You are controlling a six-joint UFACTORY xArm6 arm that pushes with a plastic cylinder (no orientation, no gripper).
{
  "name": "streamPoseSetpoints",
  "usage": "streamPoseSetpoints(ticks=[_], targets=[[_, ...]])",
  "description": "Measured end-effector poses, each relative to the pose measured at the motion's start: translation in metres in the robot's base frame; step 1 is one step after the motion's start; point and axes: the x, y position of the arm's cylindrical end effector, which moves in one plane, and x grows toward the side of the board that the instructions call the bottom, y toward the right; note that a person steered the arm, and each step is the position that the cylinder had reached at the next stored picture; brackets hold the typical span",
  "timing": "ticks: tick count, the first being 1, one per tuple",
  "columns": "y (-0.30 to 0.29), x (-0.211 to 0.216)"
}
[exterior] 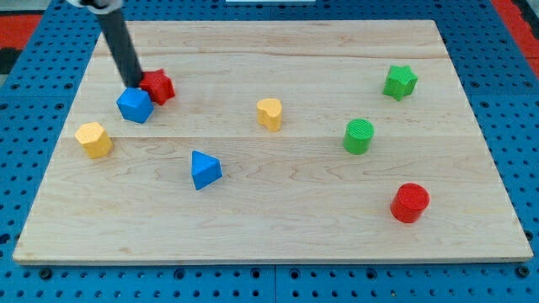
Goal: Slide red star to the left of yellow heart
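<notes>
Red star (158, 86) upper-left; yellow heart (269, 113) mid-board

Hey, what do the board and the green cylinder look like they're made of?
The board looks like pale wood, matte, with visible grain and plank seams. The green cylinder looks like plastic, possibly 3D-printed: fine ridges show on top, though that's hard to confirm.

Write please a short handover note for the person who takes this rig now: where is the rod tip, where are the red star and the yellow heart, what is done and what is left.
My tip sits at the view's upper left, against the red star on its left side, just above the blue cube.
The red star touches or nearly touches the blue cube.
The yellow heart stands near the board's middle, well to the view's right of the star.
Done: the star is already on the heart's left, but far off and higher in the view.
Left: probably push the star rightward and slightly down, stopping just left of the heart.
</notes>
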Motion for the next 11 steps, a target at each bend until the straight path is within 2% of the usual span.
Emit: streamPoseSetpoints(ticks=[1,2,4,5,6,7,8,11], targets=[[0.037,0.036],[0.057,0.023],[0.033,-0.012],[0.049,-0.025],[0.082,0.0],[0.112,0.006],[0.114,-0.003],[0.119,0.039]])
